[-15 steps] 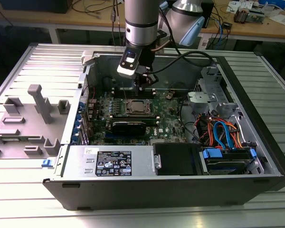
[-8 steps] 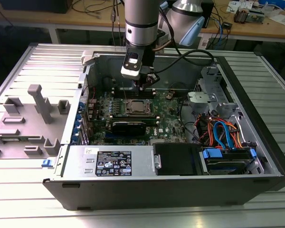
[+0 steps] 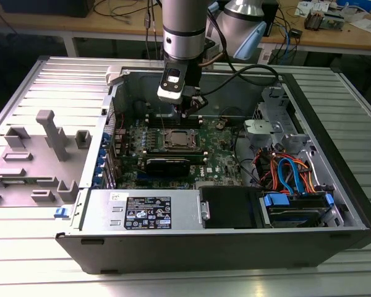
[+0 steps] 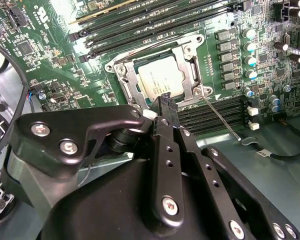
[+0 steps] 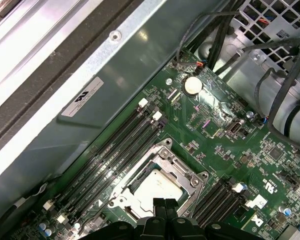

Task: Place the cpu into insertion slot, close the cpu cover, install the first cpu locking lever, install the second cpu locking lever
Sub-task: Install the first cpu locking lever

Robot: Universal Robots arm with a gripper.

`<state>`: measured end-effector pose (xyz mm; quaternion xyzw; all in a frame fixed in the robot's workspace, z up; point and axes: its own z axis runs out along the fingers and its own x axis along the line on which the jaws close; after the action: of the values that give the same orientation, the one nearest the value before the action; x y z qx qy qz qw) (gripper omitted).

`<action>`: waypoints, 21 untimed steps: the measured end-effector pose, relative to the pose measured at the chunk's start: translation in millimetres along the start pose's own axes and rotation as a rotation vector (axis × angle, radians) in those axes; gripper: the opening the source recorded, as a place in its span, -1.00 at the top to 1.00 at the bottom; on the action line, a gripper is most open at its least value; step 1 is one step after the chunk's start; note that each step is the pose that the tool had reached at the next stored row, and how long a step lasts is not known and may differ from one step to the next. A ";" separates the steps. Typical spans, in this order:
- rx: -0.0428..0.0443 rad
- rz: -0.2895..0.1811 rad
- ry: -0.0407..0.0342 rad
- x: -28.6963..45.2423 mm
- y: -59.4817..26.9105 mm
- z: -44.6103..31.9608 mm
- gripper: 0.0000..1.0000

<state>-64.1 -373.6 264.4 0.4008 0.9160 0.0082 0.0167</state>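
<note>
The cpu (image 4: 159, 81) (image 5: 156, 187) lies flat in the insertion slot (image 3: 179, 140) on the green board. The silver cpu cover (image 4: 131, 82) (image 5: 182, 170) lies down around it, and the chip's top shows through the window. One thin locking lever (image 4: 221, 120) sticks out slantwise from the socket's corner over the memory slots. My gripper (image 4: 165, 100) (image 5: 165, 204) (image 3: 187, 110) hangs just above the socket's edge. Its black fingertips are shut together with nothing between them.
Black memory slots (image 5: 115, 150) flank the socket. A long black card (image 3: 167, 164) sits in front of it, then the power supply (image 3: 142, 210). Drive cage and cables (image 3: 290, 179) fill the exterior view's right. A grey fixture (image 3: 49, 142) lies outside the case at the left.
</note>
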 end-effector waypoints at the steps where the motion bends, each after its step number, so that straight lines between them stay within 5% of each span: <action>1: 0.0000 0.000 0.0000 0.0 0.0 0.0 0.79; 8: -0.0005 -0.019 0.0005 0.0 0.0 0.0 0.79; 15: -0.0035 -0.148 0.0042 0.0 0.0 0.0 0.79; 21: -0.0041 -0.169 0.0048 0.0 0.0 0.0 0.79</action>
<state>-64.1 -373.6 264.4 0.3221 0.9465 0.0096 0.0160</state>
